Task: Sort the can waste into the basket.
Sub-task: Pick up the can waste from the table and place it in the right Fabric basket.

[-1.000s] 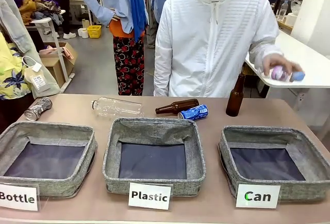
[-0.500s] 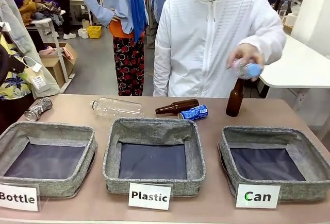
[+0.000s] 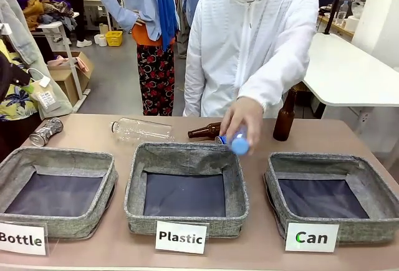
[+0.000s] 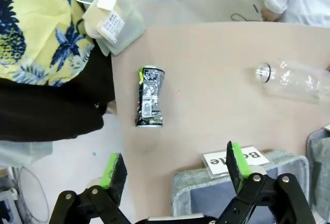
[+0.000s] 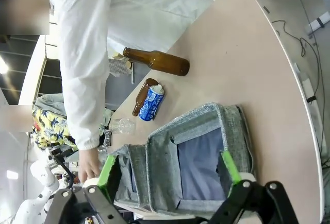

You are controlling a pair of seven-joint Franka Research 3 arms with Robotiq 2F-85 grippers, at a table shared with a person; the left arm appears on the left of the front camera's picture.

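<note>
Front view: basket (image 3: 318,160) on beige table (image 3: 87,137) (white table (image 3: 355,71) behind)

Counted at one table (image 3: 262,255): three baskets (image 3: 56,156) (image 3: 187,151) (image 3: 318,159), three signs (image 3: 22,238) (image 3: 181,237) (image 3: 312,237) — two cans (image 3: 45,131) (image 5: 151,103), two brown bottles (image 3: 209,130) (image 3: 285,120), two clear bottles (image 3: 140,129) (image 3: 239,144) — one in a hand (image 3: 242,116).

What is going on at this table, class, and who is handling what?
A person's hand holds a blue-capped plastic bottle by the far rim of the Plastic basket. Both cans lie on the table, not yet in the Can basket: the blue can behind the Plastic basket, the black can near the table's left edge. The left gripper and right gripper are open, holding nothing.
</note>
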